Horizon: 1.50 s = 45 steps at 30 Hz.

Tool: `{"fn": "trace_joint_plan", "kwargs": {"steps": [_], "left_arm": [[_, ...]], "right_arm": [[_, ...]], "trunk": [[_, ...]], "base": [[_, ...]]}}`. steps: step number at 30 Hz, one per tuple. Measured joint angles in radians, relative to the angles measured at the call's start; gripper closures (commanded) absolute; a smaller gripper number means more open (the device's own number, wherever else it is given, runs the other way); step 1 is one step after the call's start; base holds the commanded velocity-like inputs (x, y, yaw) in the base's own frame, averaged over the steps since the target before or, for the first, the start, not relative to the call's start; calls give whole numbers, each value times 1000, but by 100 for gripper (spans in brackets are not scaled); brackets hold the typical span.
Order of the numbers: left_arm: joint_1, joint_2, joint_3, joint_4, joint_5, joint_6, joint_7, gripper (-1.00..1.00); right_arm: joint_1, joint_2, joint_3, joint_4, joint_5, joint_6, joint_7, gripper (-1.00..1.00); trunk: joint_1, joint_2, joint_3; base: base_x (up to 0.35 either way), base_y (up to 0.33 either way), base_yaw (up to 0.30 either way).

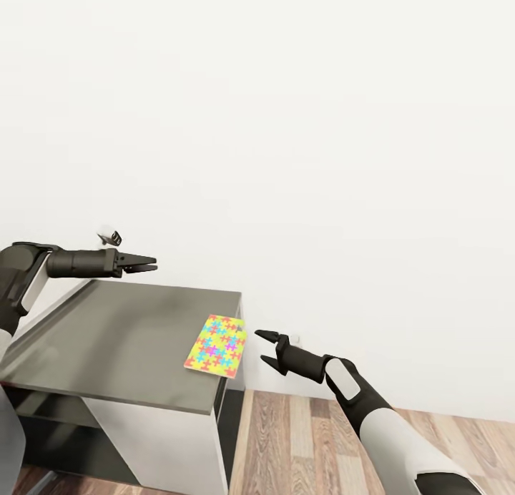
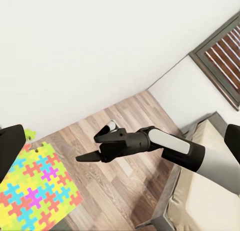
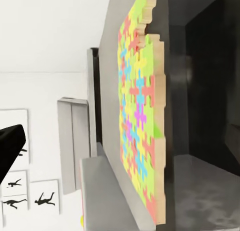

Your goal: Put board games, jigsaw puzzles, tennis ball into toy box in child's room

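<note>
Against a plain white wall (image 1: 272, 123), a low cabinet with a dark grey top (image 1: 114, 337) and white sides fills the head view from about 7 to 9 o'clock, standing on a wood-plank floor (image 1: 300, 438). At the cabinet's far right corner lies a thin flat jigsaw puzzle board of interlocking yellow, pink, green and blue pieces (image 1: 216, 344), its edge reaching the cabinet's right rim. The black left gripper (image 1: 146, 267) hovers above the back edge of the top, at 10 o'clock from the puzzle and well apart from it, its fingers spread wide open. The black right gripper (image 1: 263, 348) hangs in the air just beside the puzzle at its 3 o'clock, off the cabinet, fingers spread wide and holding nothing. The left wrist view takes in the wood floor, part of a beige mattress (image 2: 210, 201) and a slatted window (image 2: 222, 56). The right wrist view looks along the puzzle's pale edge, with black athlete-silhouette pictures (image 3: 30, 198) on a far wall.
</note>
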Motion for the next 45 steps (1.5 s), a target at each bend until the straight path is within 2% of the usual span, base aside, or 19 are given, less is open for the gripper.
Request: {"fn": "trace_joint_plan", "kwargs": {"steps": [23, 29, 32, 43, 45], "left_arm": [[0, 0, 0, 3, 1, 0, 0, -100], [0, 0, 0, 3, 1, 0, 0, -100], [0, 0, 0, 3, 1, 0, 0, -100], [0, 0, 1, 3, 1, 0, 0, -100], [0, 0, 1, 3, 2, 0, 0, -100]], "right_arm": [[0, 0, 0, -1, 1, 0, 19, -100], [0, 0, 0, 0, 1, 0, 19, -100], [0, 0, 0, 0, 1, 0, 19, -100], [0, 0, 1, 0, 1, 0, 19, -100], [0, 0, 1, 0, 1, 0, 19, -100]], "trunk": [[0, 0, 0], [23, -42, -19], [23, -42, -19], [65, -119, -53], [65, -119, -53]], "base": [[3, 3, 2], [0, 0, 0], [0, 0, 0], [0, 0, 0], [0, 0, 0]]}}
